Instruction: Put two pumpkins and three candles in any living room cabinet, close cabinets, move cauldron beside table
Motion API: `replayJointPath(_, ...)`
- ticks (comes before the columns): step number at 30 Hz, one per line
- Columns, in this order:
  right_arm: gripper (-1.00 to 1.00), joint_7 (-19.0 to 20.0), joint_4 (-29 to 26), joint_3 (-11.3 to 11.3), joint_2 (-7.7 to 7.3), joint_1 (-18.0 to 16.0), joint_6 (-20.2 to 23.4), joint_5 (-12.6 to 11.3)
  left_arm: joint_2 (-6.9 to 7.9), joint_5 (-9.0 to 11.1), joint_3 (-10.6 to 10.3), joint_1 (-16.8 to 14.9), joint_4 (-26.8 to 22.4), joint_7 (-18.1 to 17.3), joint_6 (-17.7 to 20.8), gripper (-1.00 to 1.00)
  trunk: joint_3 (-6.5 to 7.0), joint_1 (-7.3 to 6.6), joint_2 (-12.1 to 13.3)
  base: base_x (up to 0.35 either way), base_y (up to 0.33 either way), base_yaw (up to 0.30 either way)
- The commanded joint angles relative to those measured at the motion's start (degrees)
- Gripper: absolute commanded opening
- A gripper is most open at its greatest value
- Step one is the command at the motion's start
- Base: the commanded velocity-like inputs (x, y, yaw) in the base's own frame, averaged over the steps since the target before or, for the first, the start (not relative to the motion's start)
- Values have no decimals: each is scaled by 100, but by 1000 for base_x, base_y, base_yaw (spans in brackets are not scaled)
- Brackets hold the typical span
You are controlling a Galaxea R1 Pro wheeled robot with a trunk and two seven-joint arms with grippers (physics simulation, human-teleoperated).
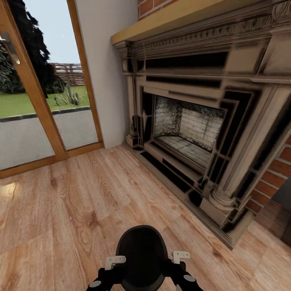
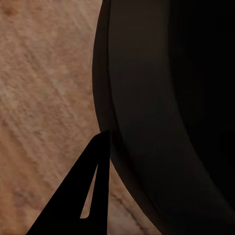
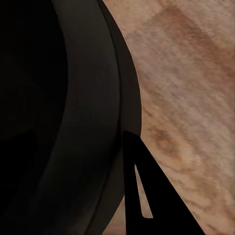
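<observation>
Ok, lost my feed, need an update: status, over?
Left gripper and right gripper clamp the cauldron from both sides. Fireplace ahead right, glass door ahead left.

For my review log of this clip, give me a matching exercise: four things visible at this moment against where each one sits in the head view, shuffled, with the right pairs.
Things
1. cauldron
2. fireplace
3. glass door
4. wooden floor

Places
A. upper left, with lawn and a fence seen through it
B. bottom centre, between the left gripper and the right gripper
C. spread across the lower part of the picture, under the cauldron
D. right half, against the brick wall

Pairs: 1-B, 2-D, 3-A, 4-C
</observation>
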Motion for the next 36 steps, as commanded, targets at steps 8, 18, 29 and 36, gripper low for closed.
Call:
replayJointPath(8, -100, -40, -20, 8, -2, -8, 0, -120, 1, 59, -34, 0, -12, 28, 4, -100, 129, -17, 6, 0, 0, 0)
replayJointPath(18, -100, -66, -20, 14, 6, -8, -5, -119, 1, 59, -35, 0, -12, 35, 1, -100, 295, -35, 15, 0, 0, 169)
replayJointPath(29, -100, -67, -22, 17, 4, -8, -5, -119, 1, 59, -27, 0, -12, 36, -4, -100, 308, -35, 15, 0, 0, 172)
replayJointPath(36, -100, -63, -32, 23, 0, -8, -1, -117, 1, 59, -27, 0, -12, 36, -4, -100, 309, -35, 15, 0, 0, 6)
